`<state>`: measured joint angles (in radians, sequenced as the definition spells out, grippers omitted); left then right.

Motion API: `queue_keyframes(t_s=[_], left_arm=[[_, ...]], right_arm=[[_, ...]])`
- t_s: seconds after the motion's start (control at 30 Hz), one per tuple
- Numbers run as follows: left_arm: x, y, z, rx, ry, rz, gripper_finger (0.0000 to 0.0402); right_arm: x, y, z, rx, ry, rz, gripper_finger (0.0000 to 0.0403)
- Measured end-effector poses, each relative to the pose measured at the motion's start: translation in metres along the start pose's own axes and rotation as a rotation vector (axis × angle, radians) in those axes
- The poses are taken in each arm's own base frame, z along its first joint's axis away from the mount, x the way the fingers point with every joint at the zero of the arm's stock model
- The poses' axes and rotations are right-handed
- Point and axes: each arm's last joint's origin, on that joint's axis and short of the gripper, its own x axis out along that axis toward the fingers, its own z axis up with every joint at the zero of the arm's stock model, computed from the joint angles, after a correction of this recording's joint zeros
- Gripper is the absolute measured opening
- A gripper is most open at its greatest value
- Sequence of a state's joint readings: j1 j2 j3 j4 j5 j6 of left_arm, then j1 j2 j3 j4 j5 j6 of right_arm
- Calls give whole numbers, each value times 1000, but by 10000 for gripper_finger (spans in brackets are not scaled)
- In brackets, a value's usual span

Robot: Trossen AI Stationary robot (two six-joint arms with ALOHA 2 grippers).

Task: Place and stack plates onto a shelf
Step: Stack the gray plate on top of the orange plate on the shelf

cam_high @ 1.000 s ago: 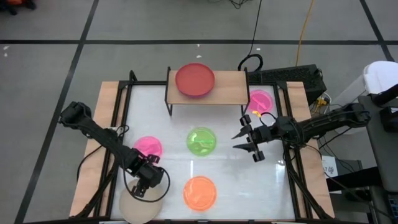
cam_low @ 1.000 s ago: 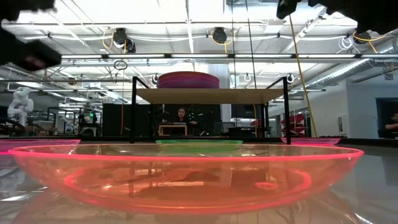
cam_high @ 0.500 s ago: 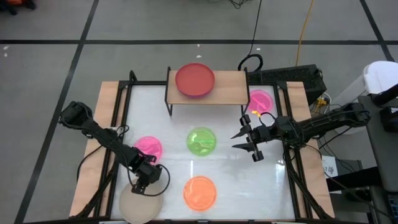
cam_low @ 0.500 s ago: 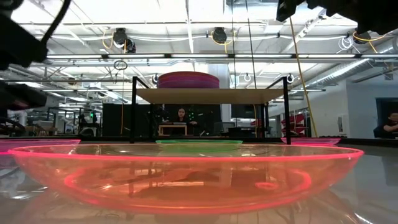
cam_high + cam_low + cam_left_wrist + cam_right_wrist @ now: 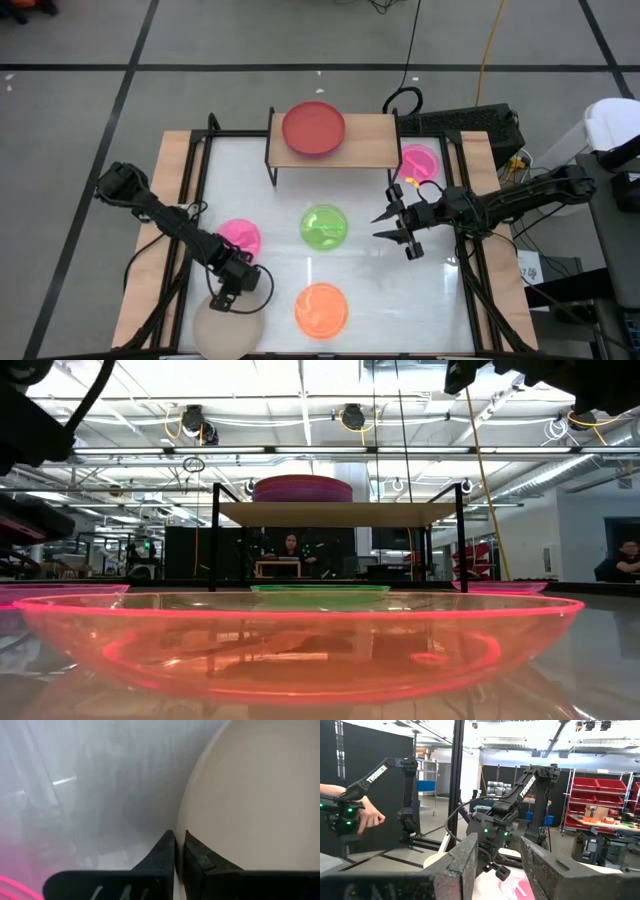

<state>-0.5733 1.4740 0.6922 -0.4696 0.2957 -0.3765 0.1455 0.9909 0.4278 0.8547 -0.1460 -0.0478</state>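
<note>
Left end effector [image 5: 222,301] pinching beige plate [image 5: 226,332] rim.
Your plate sits at tabletop's near-left corner; shelf [image 5: 375,140] lies far-centre; right end effector [image 5: 382,226] idle, apart.

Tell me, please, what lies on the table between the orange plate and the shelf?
In the high view, the green plate lies between the orange plate and the shelf, apart from both.

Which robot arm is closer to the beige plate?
The left. The left gripper is right at the rim of the beige plate, its jaws closed on that edge. The right gripper hangs open far across the table, beside the green plate.
</note>
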Motion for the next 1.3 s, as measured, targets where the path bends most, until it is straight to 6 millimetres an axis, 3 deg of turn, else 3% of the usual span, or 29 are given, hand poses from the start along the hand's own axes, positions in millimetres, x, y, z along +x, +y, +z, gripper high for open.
queue_keyframes(t_s=[0.33, 0.6, 0.83, 1.03, 1.13, 1.3], left_arm=[[-26, 15, 24, -43, -154, 47, 37], [-87, 21, 54, 23, -388, 41, 43], [-148, 23, 66, 132, -603, 113, 44], [-193, 28, 65, 257, -752, 389, 44], [-214, 35, 66, 311, -808, 657, 44], [-244, 55, 71, 229, -910, 1074, 45]], right_arm=[[0, -3, -3, 2, 32, -99, 128], [0, -3, -2, 3, 21, -99, 128], [0, -3, -1, 3, 19, -98, 128], [0, -3, -1, 3, 16, -98, 128], [0, -3, -1, 3, 13, -98, 128], [0, -3, -1, 2, 10, -98, 128]])
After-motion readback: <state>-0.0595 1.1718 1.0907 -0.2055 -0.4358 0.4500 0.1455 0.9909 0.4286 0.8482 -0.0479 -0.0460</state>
